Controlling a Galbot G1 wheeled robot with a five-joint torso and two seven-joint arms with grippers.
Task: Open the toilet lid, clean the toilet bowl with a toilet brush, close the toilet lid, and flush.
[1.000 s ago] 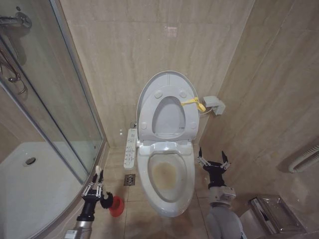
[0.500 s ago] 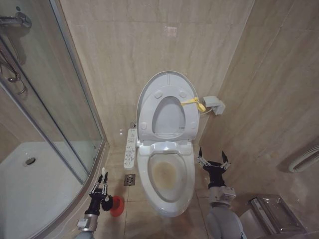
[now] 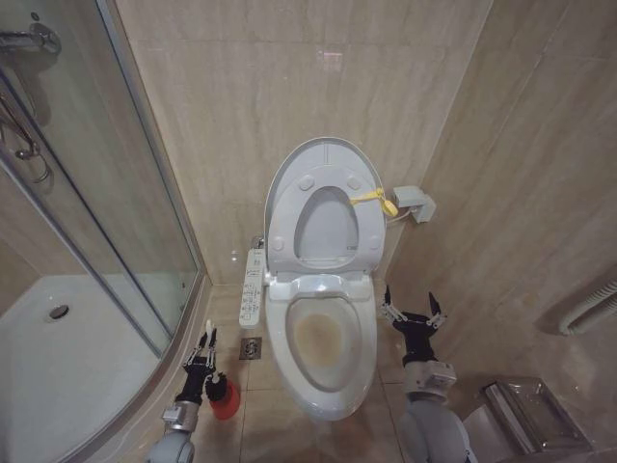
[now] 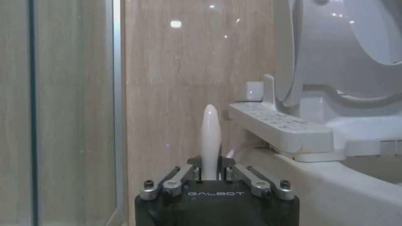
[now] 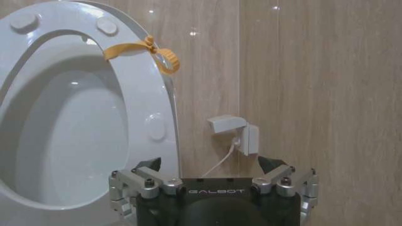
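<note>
Left pincer: closed, clamping the upright handle of the brush. Fingers to either side of the handle, with no gap on either side in the left wrist view. Just under the pincer, the red holder on the floor, with the brush head down inside it. Close on one flank, the shower glass; on the other, the control panel along the side of the toilet.

Right pincer: released, fingers spread wide, idle in the air beside the bowl on the wall side. Ahead of it and higher, the lid, already upright against the wall with the seat up against it. Beyond that, a small wall box with its cable.

Judged risks from here:
- Too loose a grip on so thin and smooth a handle: likely to slip, or to tip brush and holder over together.
- Lifting with the head stuck in the cup: likely to drag the holder up and drop it.
- Swinging across to the bowl in this narrow gap: likely to knock the panel or the glass.
- Brushing hard near the rim: likely to flick dirty water out.
</note>
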